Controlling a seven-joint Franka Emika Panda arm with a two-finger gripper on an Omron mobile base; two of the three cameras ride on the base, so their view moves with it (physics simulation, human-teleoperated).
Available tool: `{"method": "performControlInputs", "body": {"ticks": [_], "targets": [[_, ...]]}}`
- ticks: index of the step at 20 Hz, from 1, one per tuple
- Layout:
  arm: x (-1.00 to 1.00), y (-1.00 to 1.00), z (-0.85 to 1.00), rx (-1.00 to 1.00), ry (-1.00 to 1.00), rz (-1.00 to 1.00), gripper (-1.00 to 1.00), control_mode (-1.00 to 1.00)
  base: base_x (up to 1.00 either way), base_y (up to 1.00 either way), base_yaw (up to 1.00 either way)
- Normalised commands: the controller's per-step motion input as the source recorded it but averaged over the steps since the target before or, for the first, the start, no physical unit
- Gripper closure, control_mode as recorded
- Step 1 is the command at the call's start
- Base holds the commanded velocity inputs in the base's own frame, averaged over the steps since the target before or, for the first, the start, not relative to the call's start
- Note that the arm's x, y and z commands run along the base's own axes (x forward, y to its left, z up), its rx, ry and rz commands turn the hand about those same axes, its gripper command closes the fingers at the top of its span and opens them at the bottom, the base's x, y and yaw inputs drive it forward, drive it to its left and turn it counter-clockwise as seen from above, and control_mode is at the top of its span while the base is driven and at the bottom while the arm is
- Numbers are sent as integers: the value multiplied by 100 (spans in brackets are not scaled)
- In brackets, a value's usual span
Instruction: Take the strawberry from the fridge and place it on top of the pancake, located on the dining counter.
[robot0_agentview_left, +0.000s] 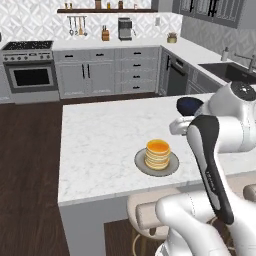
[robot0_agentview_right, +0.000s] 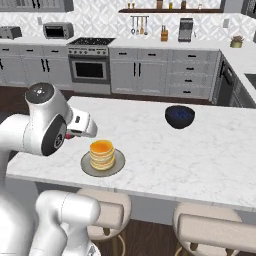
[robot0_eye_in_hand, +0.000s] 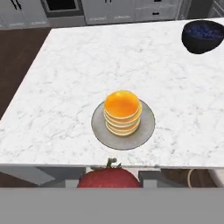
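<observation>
On the white marble tabletop (robot0_eye_in_hand: 57, 87) sits a flat grey round plate (robot0_eye_in_hand: 146, 127) carrying the stack of golden-orange round pancakes (robot0_eye_in_hand: 123, 112), well apart from a black bowl (robot0_eye_in_hand: 202, 36) near the far corner. At the hand view's bottom edge, the small red strawberry (robot0_eye_in_hand: 109, 178) is clamped in the gripper (robot0_eye_in_hand: 112, 177), off the tabletop's near edge, short of the plate.

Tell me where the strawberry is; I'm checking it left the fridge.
In the hand view the strawberry sits at the bottom, by the gripper, short of the near edge of the counter and the pancake.
</observation>
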Motion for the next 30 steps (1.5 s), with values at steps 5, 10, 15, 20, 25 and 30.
{"method": "performControlInputs", "body": {"ticks": [5, 10, 15, 20, 25, 30], "targets": [[85, 6, -51, -1, 31, 9, 100, -100, 0, 0, 0], [57, 30, -51, -9, 4, 0, 100, -100, 0, 0, 0], [52, 5, -50, -13, 6, -1, 100, -100, 0, 0, 0], [54, -19, -34, -1, 3, 4, 100, -100, 0, 0, 0], [66, -7, -18, 0, 2, 4, 100, -100, 0, 0, 0], [38, 0, -30, 0, 1, 2, 100, -100, 0, 0, 0]]}}
